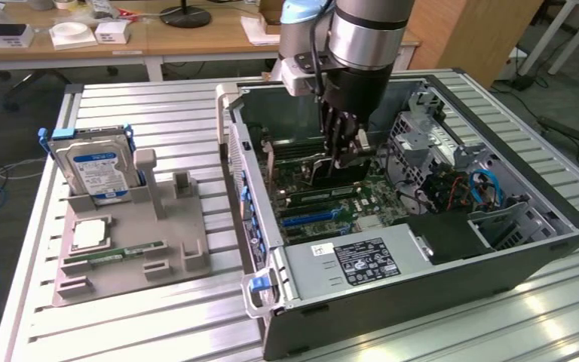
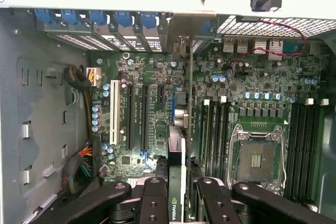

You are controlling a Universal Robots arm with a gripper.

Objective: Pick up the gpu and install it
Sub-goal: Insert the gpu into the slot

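The open computer case [image 1: 531, 260] lies on its side on the slatted metal table. My gripper [image 1: 350, 157] reaches down into it, over the green motherboard [image 1: 375, 197]. It is shut on the gpu [image 1: 332, 172], a dark card held on edge just above the board. In the wrist view the gpu [image 2: 177, 145] runs edge-on between my black fingers [image 2: 152, 192], and its silvery bracket [image 2: 181, 43] reaches the case's rear slot openings. The card stands over the slot area of the motherboard [image 2: 152, 77], beside two long black expansion slots [image 2: 136, 116]. Whether it is seated I cannot tell.
A grey holder tray [image 1: 174, 249] lies on the table at the exterior view's left, with an upright silver hard drive [image 1: 93, 162], a memory stick [image 1: 129, 253] and a square chip [image 1: 90, 234]. Inside the case are the processor socket [image 2: 257, 156], memory slots [image 2: 215, 124], cable bundles [image 2: 79, 77] and a drive cage [image 1: 421, 128].
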